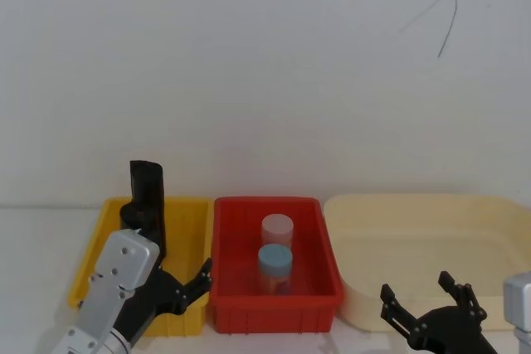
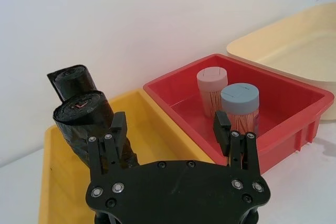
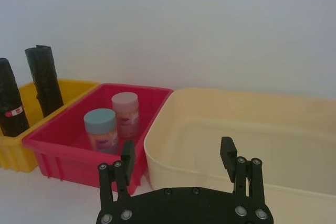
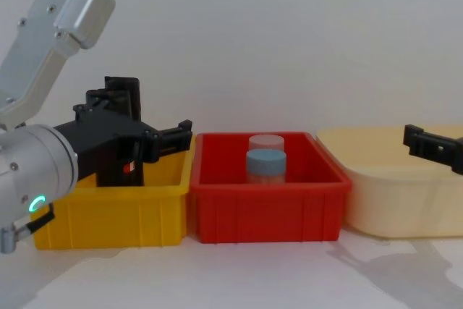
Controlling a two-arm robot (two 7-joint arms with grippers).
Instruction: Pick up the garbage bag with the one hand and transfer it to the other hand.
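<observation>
Black film, rolled tight: the bag point(image 3: 10, 100) stands on end in the yellow bin point(image 3: 16, 153) at the left of the row, leaning a little, with its red-and-white label low on the side. My left gripper point(image 2: 169, 124) hovers at the bin's near side, jaws wide and empty. One finger point(image 2: 116, 132) lies just beside the bag, which is not yet between the pair. A second roll point(image 2: 71, 80), slimmer and with no label that I can see, stands behind the bag in the same bin.

Centre: red bin point(image 1: 274, 312) with two jars point(image 1: 275, 264), no part of the task. Right: cream tub point(image 1: 415, 201). My right gripper point(image 1: 417, 286) waits before it, jaws likewise wide and empty.

Handling, as I judge it: the bag is light. It is stiff along its length as a roll but gives somewhat under a squeeze, and its glossy skin is likely to slip. The best hold is across the body above the bin's rim and the label. There it stands clear of the second roll, and one end stays free for the right gripper to take.
</observation>
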